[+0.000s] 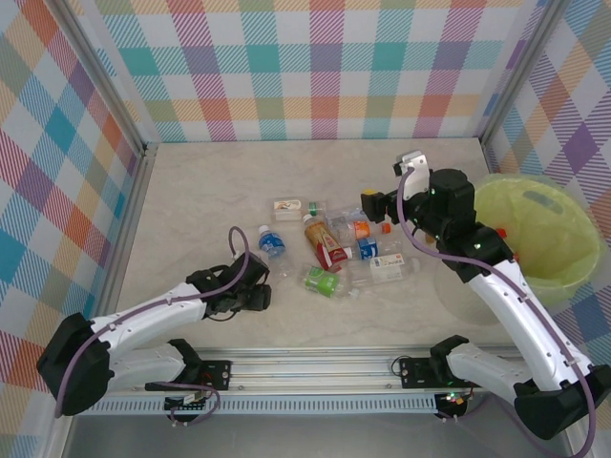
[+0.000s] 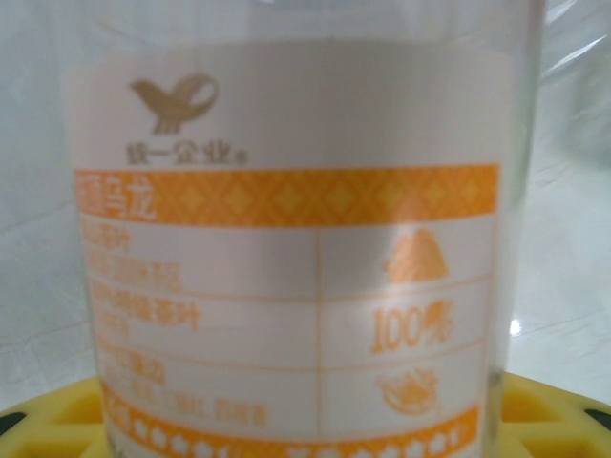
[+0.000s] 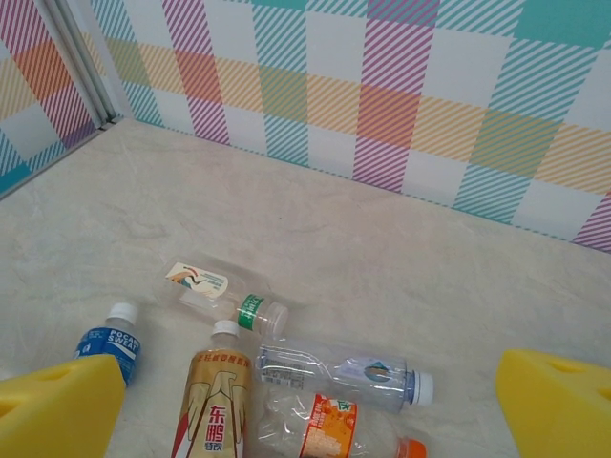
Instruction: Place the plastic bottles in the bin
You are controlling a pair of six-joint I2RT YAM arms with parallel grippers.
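Three pastel plaid walls [image 1: 315, 67] enclose a pale marbled table [image 1: 200, 191]. The bin [image 1: 563, 267], a wide translucent yellow-green tub, stands at the table's right edge, a short way from the plastic bottles [image 1: 329, 243], which lie on their sides in a loose cluster at the middle. The right arm [image 1: 506, 296] curves up beside the bin, and the right gripper [image 1: 377, 205] hangs over the far right of the cluster; in its wrist view its yellow pads [image 3: 57, 410] stand wide apart with nothing between them but the bottles on the table beneath. The left arm [image 1: 143, 320] lies low across the near left, and the left gripper [image 1: 258, 298] sits at the near-left edge of the cluster. From its wrist camera, a clear bottle with a white-and-orange label [image 2: 286, 267] fills the frame, clamped between the yellow pads at the lower corners. Among the lying bottles are a gold-and-red one [image 3: 212, 401], a blue-labelled one with a white cap [image 3: 110, 343] just left of it, a clear one with a pale blue label [image 3: 344, 367], an orange-labelled one [image 3: 334, 425] touching it, and a green-labelled one [image 1: 323, 280] nearest the arms.
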